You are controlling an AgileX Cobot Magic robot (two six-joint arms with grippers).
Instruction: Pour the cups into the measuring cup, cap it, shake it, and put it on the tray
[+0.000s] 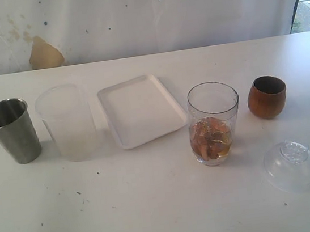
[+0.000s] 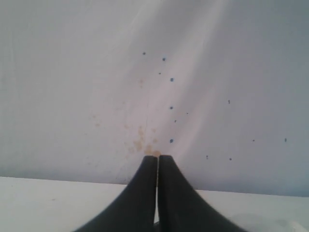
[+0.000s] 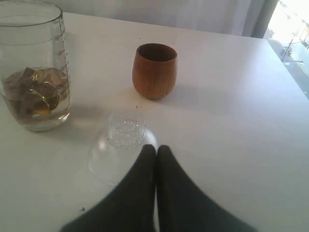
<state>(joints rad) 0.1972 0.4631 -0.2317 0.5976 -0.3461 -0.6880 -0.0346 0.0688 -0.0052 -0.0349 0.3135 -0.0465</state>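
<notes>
measuring cup (image 1: 215,122): upright on the table (image 1: 156,213), open-topped. Brownish pieces in liquid fill the lower part.
tray (image 1: 141,110): just beside the measuring cup on the left-arm side, not touching it, nothing on it.
frosted plastic cup (image 1: 67,123): beyond the tray from the measuring cup.
steel tumbler (image 1: 10,131): farthest from the measuring cup on that side, upright, looks empty inside.
wooden cup (image 1: 267,96): near the measuring cup on the right-arm side, upright. The inside is dark, so I can't tell whether it's empty.
clear dome lid (image 1: 290,165): on the table near the measuring cup, camera side and past the wooden cup, not fitted.
left gripper (image 2: 158,158): clenched, fingers together, nothing between them. It points at the stained backdrop, with no task thing near it.
right gripper (image 3: 155,149): clenched and empty, tips well above the table, short of the dome lid.
progress: pouring looks done, judging by the filled measuring cup and the cups set down.
left to do: cap, shake, set on tray.
next: likely the right gripper opens and takes the lid.
</notes>
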